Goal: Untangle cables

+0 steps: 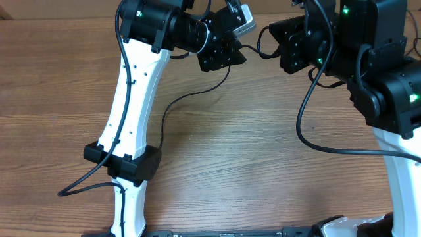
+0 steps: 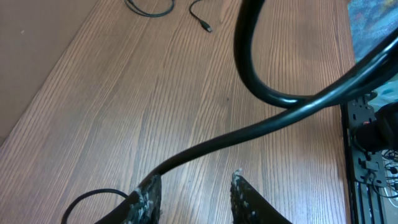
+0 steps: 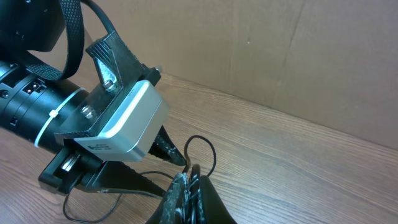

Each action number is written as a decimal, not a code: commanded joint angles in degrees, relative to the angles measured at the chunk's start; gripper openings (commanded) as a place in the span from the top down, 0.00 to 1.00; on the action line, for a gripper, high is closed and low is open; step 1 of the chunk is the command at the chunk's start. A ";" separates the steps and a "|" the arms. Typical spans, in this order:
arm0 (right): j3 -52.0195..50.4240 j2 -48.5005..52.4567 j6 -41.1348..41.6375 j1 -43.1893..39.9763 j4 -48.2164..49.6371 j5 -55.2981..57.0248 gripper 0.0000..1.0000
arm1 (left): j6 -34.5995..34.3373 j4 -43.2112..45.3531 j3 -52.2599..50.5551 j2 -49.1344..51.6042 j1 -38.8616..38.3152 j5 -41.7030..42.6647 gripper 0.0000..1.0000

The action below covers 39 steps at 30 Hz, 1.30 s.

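Wood-grain table (image 1: 263, 191) is filling the picture, folks, and down at the base side the left arm (image 1: 131, 99) is reaching out across it; one of the cables (image 1: 163, 122) is trailing on the wood beside that white link and curving up toward the far edge, where both grippers are meeting nose to nose; through the left wrist camera, the left gripper (image 2: 194, 180) is standing spread, nothing sitting between its fingers, though a black line (image 2: 249, 127) is brushing one fingertip and looming thick near the lens; whether that is a task cord or arm wiring, I cannot tell; beyond it, well away across the table, two loose cords (image 2: 149, 15) are lying flat, one showing a small plug end (image 2: 208, 28), and they are looking apart from each other; over on the other side, the right gripper (image 3: 188, 180) is pressed together and pinching a thin cord, a small loop (image 3: 213, 155) curling up just off its tip, right beside the left arm's camera housing (image 3: 127, 124); farthest back, a cardboard wall (image 3: 280, 56) is closing off the scene; my read: this one is sitting partway along; a couple of cords are looking freed, but the strand at the grippers is carrying a loop that is waiting to be drawn out, so work is remaining.
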 commanded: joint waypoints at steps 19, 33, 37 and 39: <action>0.76 -0.17 -0.50 -0.13 0.11 0.81 0.96 | 3.28 5.46 -0.07 0.85 -1.73 -8.39 0.58; 0.76 -0.17 -0.48 -0.13 0.00 2.29 0.96 | 3.93 4.74 -0.17 4.00 -2.80 -3.02 0.72; 0.76 -0.17 -0.48 -0.13 -0.48 3.30 0.96 | 3.93 4.55 -0.17 4.98 -2.93 -2.99 0.96; 0.76 -0.17 -0.48 -0.13 -0.48 3.78 0.96 | 3.93 4.57 -0.17 5.01 -2.91 -3.08 0.96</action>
